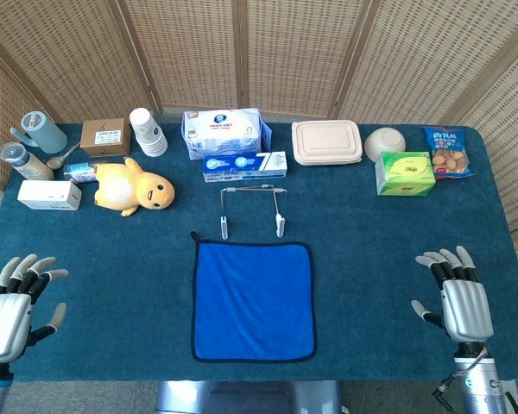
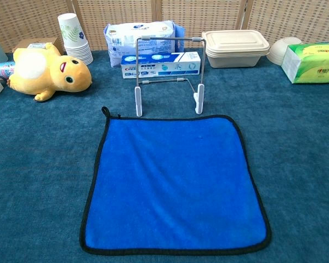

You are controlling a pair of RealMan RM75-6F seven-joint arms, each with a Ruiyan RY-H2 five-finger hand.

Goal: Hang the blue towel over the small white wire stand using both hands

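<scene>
Both hands hover above the table (image 1: 371, 233) with fingers spread, holding nothing: the left hand (image 1: 13, 306) at the near left, the right hand (image 1: 457, 297) at the near right. The towel (image 1: 253, 299) lies flat between them, just before the upright stand (image 1: 253, 207).

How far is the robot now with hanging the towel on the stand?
Nothing looks done yet. The blue towel lies flat on the table, just in front of the white wire stand, whose bar is bare. The left hand and right hand hover open at the sides, holding nothing. Left: grasp the towel, lift it, drape it over the bar.
</scene>
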